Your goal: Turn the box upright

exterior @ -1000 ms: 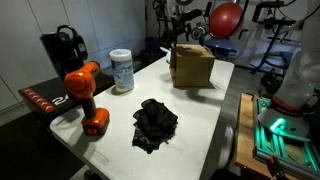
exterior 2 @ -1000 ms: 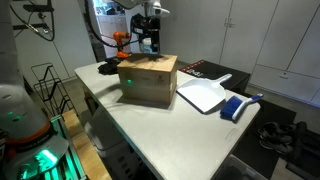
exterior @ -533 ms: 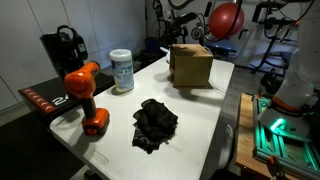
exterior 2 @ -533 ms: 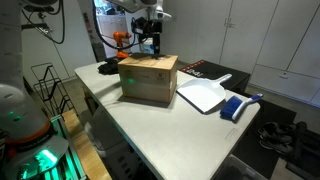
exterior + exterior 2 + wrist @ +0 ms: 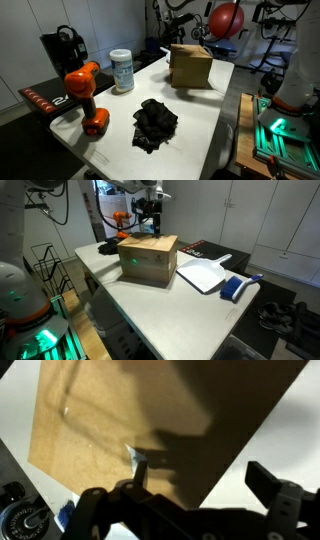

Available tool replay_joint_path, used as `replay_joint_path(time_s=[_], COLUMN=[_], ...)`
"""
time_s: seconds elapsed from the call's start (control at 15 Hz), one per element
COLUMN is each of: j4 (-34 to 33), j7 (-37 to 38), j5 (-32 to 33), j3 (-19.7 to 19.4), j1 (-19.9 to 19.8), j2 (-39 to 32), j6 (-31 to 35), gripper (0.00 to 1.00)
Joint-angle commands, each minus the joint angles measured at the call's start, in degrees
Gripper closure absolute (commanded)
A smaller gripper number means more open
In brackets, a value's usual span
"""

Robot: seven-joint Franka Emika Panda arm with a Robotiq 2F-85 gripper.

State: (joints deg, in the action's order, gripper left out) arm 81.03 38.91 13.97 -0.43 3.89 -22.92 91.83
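1. hovering above the box [image 5: 150, 410], the claw [image 5: 200, 468] has its two fingers spread wide. nothing lies between them, and it does not seem to touch the cardboard.
2. the box [image 5: 190, 66] stands toward the far end of the white table [image 5: 215, 110] in an exterior view. it is well apart from the white canister [image 5: 122, 71], the orange drill [image 5: 85, 95] and the black cloth [image 5: 155, 122]. in an exterior view the box [image 5: 148, 260] has a white dustpan [image 5: 203, 276] just beside it, and a blue brush [image 5: 236, 287] beyond that.
3. what could go wrong:
   - a push high on one wall may slide the light box across the smooth table instead of tipping it.
   - a slide or roll toward the dustpan would knock the dustpan, and one toward the near table edge could send the box off.
   - pinching a thin cardboard wall too hard could buckle it, and a loose hold could let it slip partway through the turn.
4. what is hidden or unclear:
   - no view shows the lidless side, so i cannot tell which way it faces.
   - the wrist view gives only flat brown cardboard and the claw's shadow, with some of the box's edges cut off.
   - the gap between fingertips and cardboard is hard to judge.
   - in both exterior views the claw is small and dark against the clutter behind, perhaps just above the box's far side.
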Motion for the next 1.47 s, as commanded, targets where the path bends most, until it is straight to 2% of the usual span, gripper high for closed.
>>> replay_joint_path(time_s=[0.0, 0.13, 0.47, 0.6, 1.0, 1.07, 1.2, 1.33, 1.4], j4=[-2.00, -2.23, -4.05, -5.15, -7.14, -6.65, -5.70, -4.89, -4.58], j7=[-0.08, 0.17, 0.85, 0.85, -0.09, -0.62, -0.86, -1.24, -1.59], j5=[-0.69, -0.40, -0.03, -0.09, -0.22, -0.28, -0.51, -1.19, -1.99], j3=[-1.42, -1.72, -2.43, -2.57, -2.50, -2.31, -2.11, -1.93, -1.82], j1=[0.98, 1.13, 1.29, 1.32, 1.11, 1.14, 1.22, 1.20, 0.95], j2=[-2.27, -2.80, -3.97, -4.02, -2.10, -1.30, 0.15, 1.31, 1.78], j6=[-3.75, -5.32, -9.95, -11.05, -15.65, -16.02, -16.23, -16.38, -16.58], gripper=[0.00, 0.01, 0.46, 0.50, 0.82, 0.83, 0.91, 0.90, 0.93])
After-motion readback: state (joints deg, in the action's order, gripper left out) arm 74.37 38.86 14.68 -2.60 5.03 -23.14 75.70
